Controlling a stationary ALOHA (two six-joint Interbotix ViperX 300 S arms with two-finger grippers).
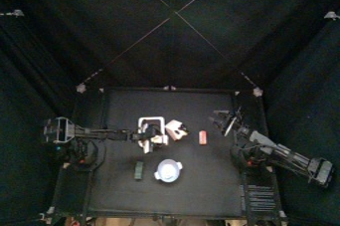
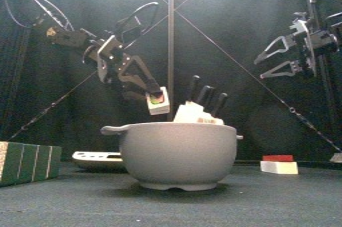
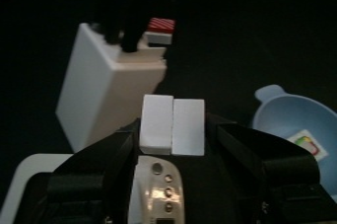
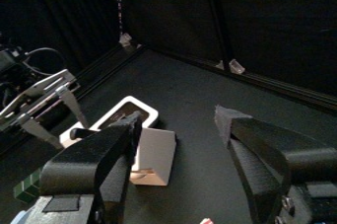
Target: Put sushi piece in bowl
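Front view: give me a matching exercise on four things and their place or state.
Things:
1. left gripper
2. right gripper
3. bowl
4. red-topped sushi piece

Place or state:
a. open, raised at the right side
b. lying on the table, right of the bowl as seen from the front
c. shut on a white piece, above the table
d. standing at the table's front centre

Pairs: 1-c, 2-a, 3-d, 4-b
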